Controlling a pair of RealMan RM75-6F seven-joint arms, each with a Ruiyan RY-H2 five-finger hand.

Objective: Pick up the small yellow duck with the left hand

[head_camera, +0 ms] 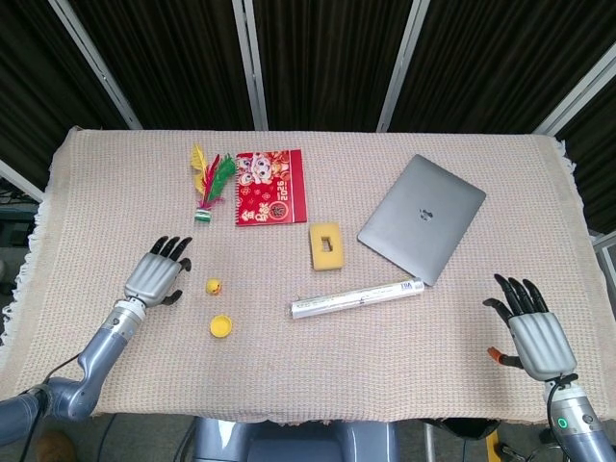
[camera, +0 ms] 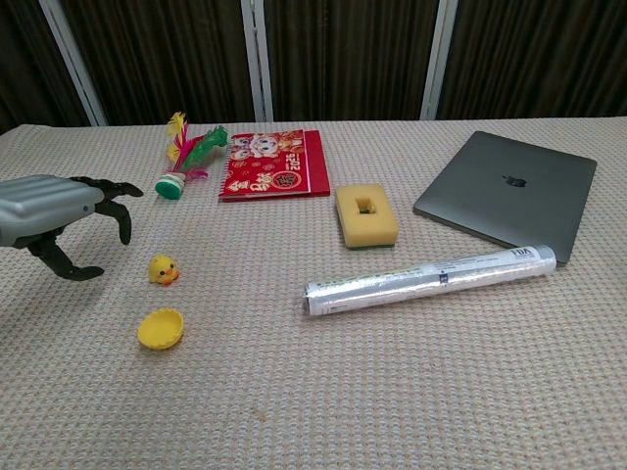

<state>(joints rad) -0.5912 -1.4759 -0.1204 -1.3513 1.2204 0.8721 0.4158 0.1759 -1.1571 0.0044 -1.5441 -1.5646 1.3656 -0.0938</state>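
Observation:
The small yellow duck [head_camera: 213, 286] [camera: 163, 269] sits on the woven tablecloth left of centre. My left hand [head_camera: 156, 272] [camera: 61, 217] hovers just to the duck's left, open, fingers spread and curved, a short gap away and holding nothing. My right hand [head_camera: 532, 325] hovers open at the front right corner of the table, far from the duck; the chest view does not show it.
A yellow cap [head_camera: 220, 326] [camera: 161, 328] lies just in front of the duck. Behind are a feather shuttlecock [head_camera: 209, 183], a red booklet [head_camera: 270, 187], a yellow sponge [head_camera: 325, 246], a foil-wrap roll [head_camera: 358, 298] and a grey laptop [head_camera: 422, 218].

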